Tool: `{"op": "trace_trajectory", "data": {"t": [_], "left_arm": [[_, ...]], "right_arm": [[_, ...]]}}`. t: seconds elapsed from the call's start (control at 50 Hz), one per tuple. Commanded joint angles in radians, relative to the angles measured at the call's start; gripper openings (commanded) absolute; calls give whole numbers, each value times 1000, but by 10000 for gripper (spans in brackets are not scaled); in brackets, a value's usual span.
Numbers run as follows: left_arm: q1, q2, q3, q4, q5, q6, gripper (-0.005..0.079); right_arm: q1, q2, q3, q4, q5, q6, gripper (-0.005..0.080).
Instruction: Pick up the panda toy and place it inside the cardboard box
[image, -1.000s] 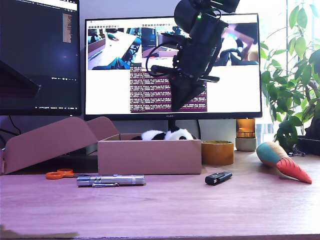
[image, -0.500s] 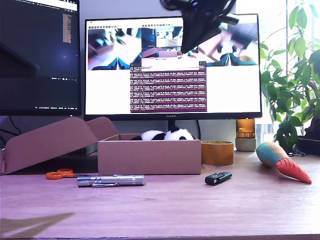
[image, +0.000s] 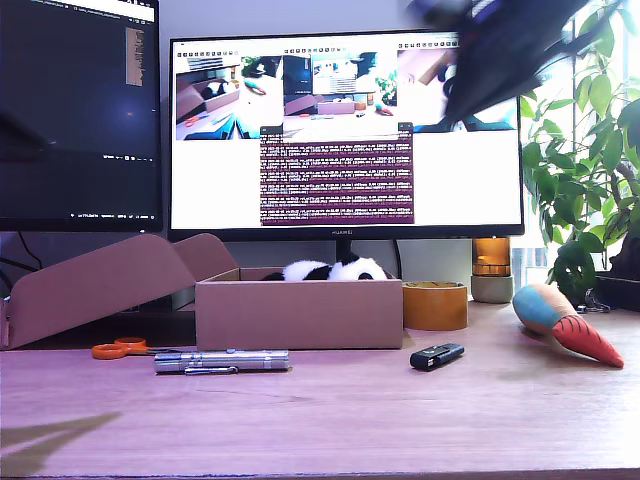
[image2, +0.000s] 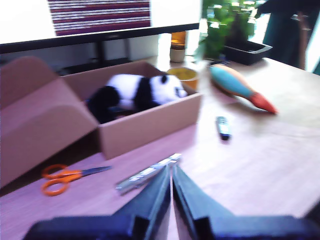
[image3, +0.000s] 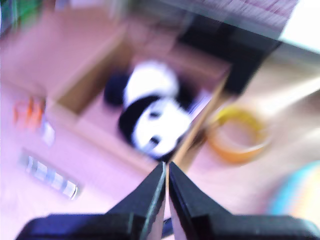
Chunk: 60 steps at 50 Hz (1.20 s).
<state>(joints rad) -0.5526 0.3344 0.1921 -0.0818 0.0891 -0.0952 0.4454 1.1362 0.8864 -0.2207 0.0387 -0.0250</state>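
As the exterior view shows it, the cardboard box (image: 299, 314) stands mid-desk with its flap lid lying open toward the exterior view's left, and the panda toy (image: 330, 270) lies inside, its white and black fur showing just above the rim. Items in front of the box: orange scissors (image: 120, 349), a silver flashlight (image: 221, 361), a black USB stick (image: 437, 355). Beside the box on the exterior view's right: a roll of yellow-brown tape (image: 435, 304), then a teal-and-orange carrot plush (image: 566, 325). A blurred dark arm (image: 500, 50) crosses the upper right of this view, high above the desk; which arm it is cannot be told.

First wrist view: my first gripper (image2: 171, 175), jaws pressed together with nothing between them, well above the wooden desk (image2: 260, 155). The panda lies lengthwise in the box, with the scissors, flashlight and USB stick on the desk nearby.

Second wrist view, heavily blurred: my second gripper (image3: 166, 170), jaws closed and empty, above the panda in the box, with the roll of tape just beside it.
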Motion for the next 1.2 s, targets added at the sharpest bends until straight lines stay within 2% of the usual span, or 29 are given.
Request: {"op": "trace_trajectory", "data": {"t": [0.0, 0.26, 0.36, 0.46, 0.62, 0.82, 0.98, 1.18], "left_arm": [[23, -3, -8, 10, 12, -3, -19], [88, -3, -8, 10, 26, -2, -19], [102, -3, -9, 6, 24, -1, -19], [123, -3, -9, 5, -12, -1, -19], [179, -3, -11, 21, -54, 12, -19], [274, -3, -48, 69, -47, 70, -19], [330, -6, -56, 67, -12, 70, -19], [367, -90, -58, 13, -16, 71, -19]], "right_arm": [[-47, -23, -97, 23, 11, 12, -13], [-229, -228, -315, 89, 7, 24, -13], [-294, -294, -378, 111, -48, 19, -13], [-336, -367, -453, 190, -85, 26, -13], [-343, -443, -565, 334, -82, 7, -13], [-368, -470, -665, 427, -114, -6, -13], [-369, -490, -749, 511, -139, -9, -13], [-369, -570, -830, 509, -145, -1, -13]]}}
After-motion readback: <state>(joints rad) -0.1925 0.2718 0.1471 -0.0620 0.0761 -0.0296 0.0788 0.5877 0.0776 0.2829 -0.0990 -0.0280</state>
